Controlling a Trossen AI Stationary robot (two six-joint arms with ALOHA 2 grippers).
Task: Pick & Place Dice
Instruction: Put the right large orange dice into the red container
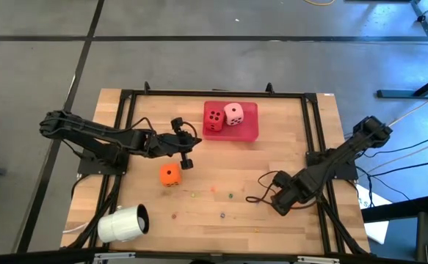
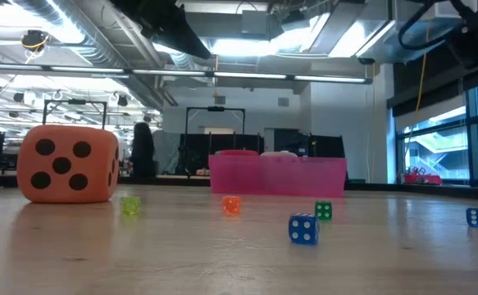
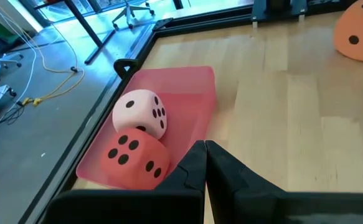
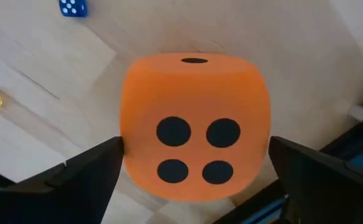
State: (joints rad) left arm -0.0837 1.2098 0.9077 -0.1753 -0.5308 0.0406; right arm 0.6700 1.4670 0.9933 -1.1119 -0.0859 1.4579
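Note:
A red die and a pale pink die sit in the flat red tray at the far middle; both show in the left wrist view. One orange die rests on the table left of centre, and shows in the low view. My left gripper is shut and empty, between that die and the tray. My right gripper is at the near right, open over the second orange die, which the arm hides in the high view. My right gripper lines up with two opposite sides of the orange die, one finger to each side. The fingers point down from above. The four-pip face is turned toward the wrist. I cannot tell whether the die rests on the table or is lifted.
A white cup lies on its side at the near left corner. Several tiny coloured dice lie on the near middle of the table, among them a blue one and a green one. A black frame borders the table.

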